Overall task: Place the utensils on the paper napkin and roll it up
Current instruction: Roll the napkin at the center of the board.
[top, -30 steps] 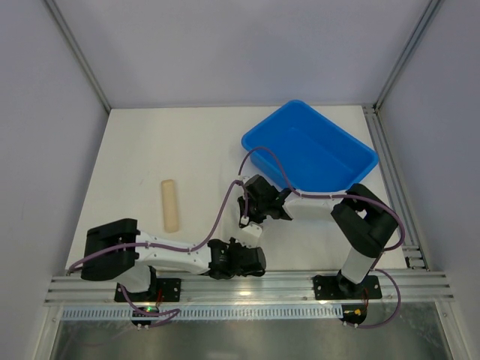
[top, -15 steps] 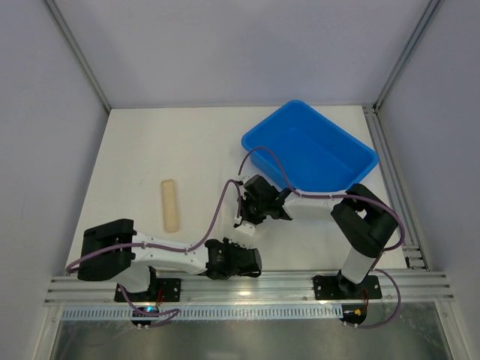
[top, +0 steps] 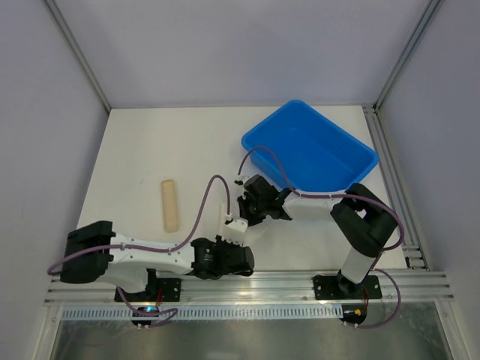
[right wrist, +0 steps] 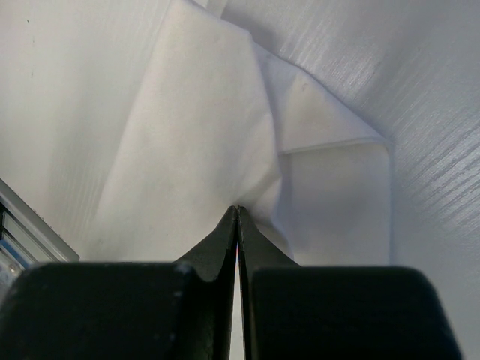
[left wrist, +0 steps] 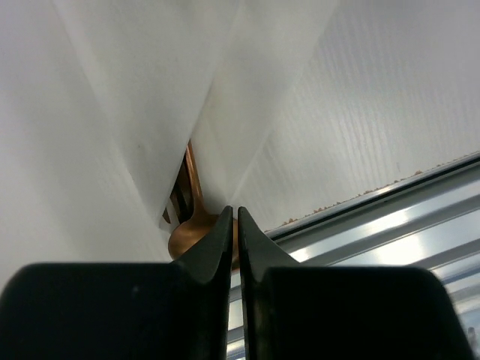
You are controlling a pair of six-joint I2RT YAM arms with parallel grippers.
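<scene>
Top view. Both arms reach to the near middle of the table (top: pixel 150 150). The left gripper (top: pixel 229 244) sits close to the near rail, and the right gripper (top: pixel 244 214) is just beyond it, toward the blue bin (top: pixel 307 154). The white napkin cannot be told from the pale table here. A tan cylinder (top: pixel 171 205) lies well off to the left.

Left wrist. Jaws are all but closed, with only a hairline slit between them. Directly ahead of the tips the napkin (left wrist: pixel 150 112) is folded over into a long tent running away from the gripper. The spoon (left wrist: pixel 184 238) bowl and fork (left wrist: pixel 178 199) tines poke out of its near mouth, just left of the tips, with the handles hidden inside. The utensils' long axis runs along the fold line. The rail (left wrist: pixel 390 225) is close on the right. I cannot tell whether any paper is pinched.

Right wrist. Jaws are closed and the tips meet at a crease of the rumpled napkin (right wrist: pixel 195 150). Whether a ply is caught is unclear. No utensils show.

Judgement: the left arm is nearer the utensil heads. Rolling must turn about that fold axis, or the heads may slip out.
</scene>
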